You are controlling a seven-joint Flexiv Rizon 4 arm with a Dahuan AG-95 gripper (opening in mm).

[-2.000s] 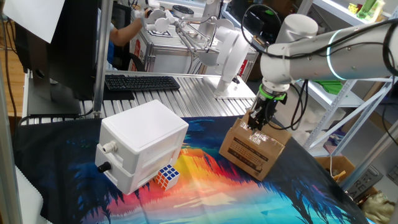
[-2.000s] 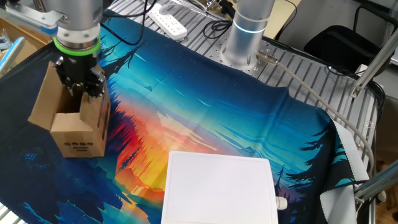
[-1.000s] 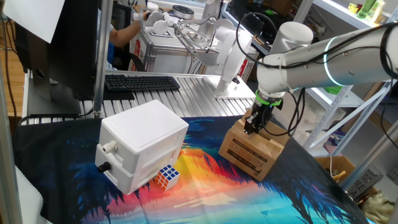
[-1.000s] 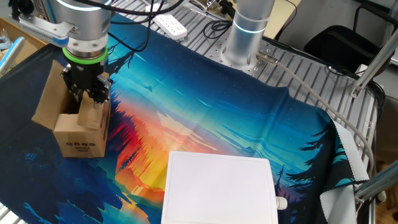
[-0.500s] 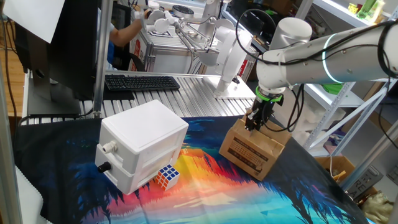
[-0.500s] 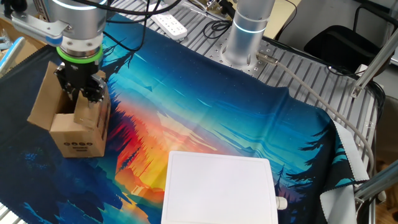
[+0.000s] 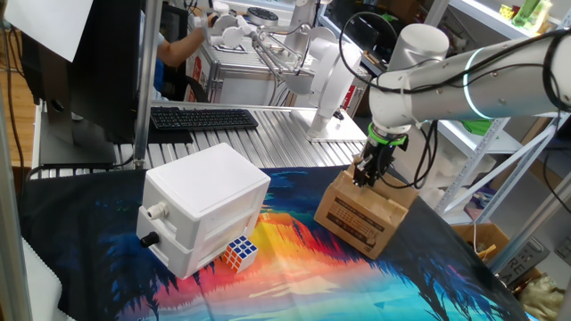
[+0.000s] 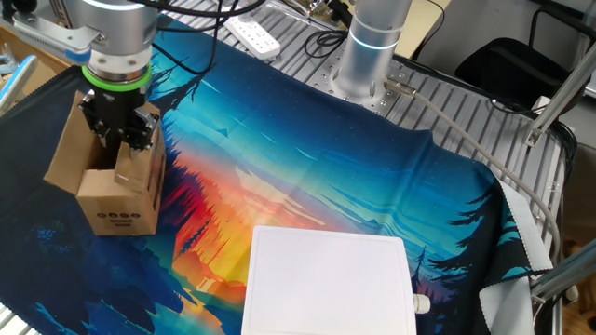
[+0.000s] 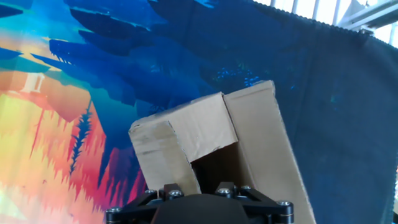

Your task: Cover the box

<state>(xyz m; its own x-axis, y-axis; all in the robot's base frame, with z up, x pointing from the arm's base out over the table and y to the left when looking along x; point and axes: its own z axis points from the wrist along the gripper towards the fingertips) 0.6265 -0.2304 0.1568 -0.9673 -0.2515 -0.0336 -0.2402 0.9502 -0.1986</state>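
Note:
The box (image 7: 357,218) is a small brown carton with black print on its side, standing on the colourful cloth. From the other side the box (image 8: 116,209) has its top open: one flap (image 8: 63,149) hangs outward and another flap (image 8: 138,167) leans inward over the opening. My gripper (image 8: 121,147) hangs straight down over the opening, its fingers at the inward-leaning flap. Whether the fingers pinch that flap cannot be made out. In the first fixed view the gripper (image 7: 365,176) sits at the carton's top far edge. The hand view looks down into the box (image 9: 205,127), with two flaps half folded over the dark inside.
A larger white plastic box (image 7: 205,201) with knobs stands left of the carton, with a Rubik's cube (image 7: 239,253) against its front. A keyboard (image 7: 203,118) lies behind the cloth. The arm's base (image 8: 372,46) and a power strip (image 8: 253,35) are at the table's far side.
My gripper has shifted slightly at the same height over the carton. The flap under it stands more upright than a second ago. The carton has stayed in place.

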